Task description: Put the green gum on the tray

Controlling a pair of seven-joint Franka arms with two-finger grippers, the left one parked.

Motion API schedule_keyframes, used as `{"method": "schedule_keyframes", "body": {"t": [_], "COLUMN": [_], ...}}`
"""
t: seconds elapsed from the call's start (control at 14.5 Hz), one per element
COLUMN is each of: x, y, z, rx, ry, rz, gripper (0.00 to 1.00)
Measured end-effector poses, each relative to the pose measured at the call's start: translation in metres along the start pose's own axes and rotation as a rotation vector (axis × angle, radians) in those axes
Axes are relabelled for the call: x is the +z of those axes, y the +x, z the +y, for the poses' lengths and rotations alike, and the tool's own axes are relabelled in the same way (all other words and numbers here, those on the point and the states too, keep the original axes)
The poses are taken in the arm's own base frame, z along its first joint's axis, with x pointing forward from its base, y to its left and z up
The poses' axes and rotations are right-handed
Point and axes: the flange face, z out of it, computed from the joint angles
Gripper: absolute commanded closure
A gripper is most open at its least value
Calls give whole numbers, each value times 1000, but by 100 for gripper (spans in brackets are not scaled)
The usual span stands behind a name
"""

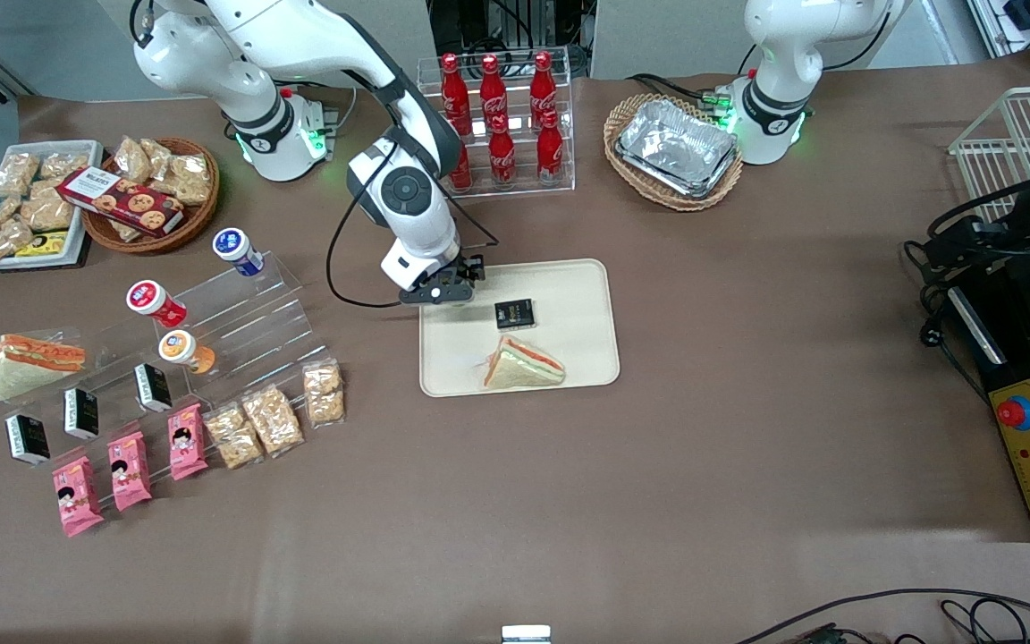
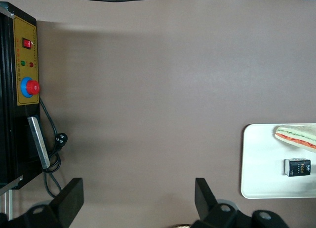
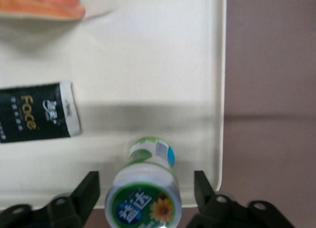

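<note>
The green gum (image 3: 145, 198), a small white bottle with a green lid and a sunflower on top, stands upright on the cream tray (image 3: 163, 65) close to one rounded corner. My right gripper (image 3: 145, 181) is open around it, one finger on each side with a gap to the bottle. In the front view the gripper (image 1: 443, 291) hangs low over the tray's (image 1: 569, 295) edge toward the working arm's end, farther from the camera than the sandwich. The gum is hidden there under the gripper.
A black Face pack (image 1: 514, 313) and a wrapped sandwich (image 1: 524, 365) lie on the tray. An acrylic stand with blue-lidded (image 1: 238, 250), red-lidded (image 1: 156, 302) and orange-lidded (image 1: 184, 351) bottles stands toward the working arm's end. A cola rack (image 1: 497, 116) and a basket of foil trays (image 1: 676, 148) stand farther back.
</note>
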Motion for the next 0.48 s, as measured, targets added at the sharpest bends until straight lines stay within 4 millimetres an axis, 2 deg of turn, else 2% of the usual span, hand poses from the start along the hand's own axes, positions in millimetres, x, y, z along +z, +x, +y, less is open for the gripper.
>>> {"method": "schedule_keyframes", "body": {"t": [0.14, 0.21, 0.34, 0.48], "x": [-19, -38, -101, -181], "y": [18, 28, 46, 67], "z": [4, 5, 4, 12], "rx": [23, 28, 41, 60], "ry": [15, 21, 28, 33], "rz": [14, 11, -12, -33], "gripper": [0, 0, 0, 0]}}
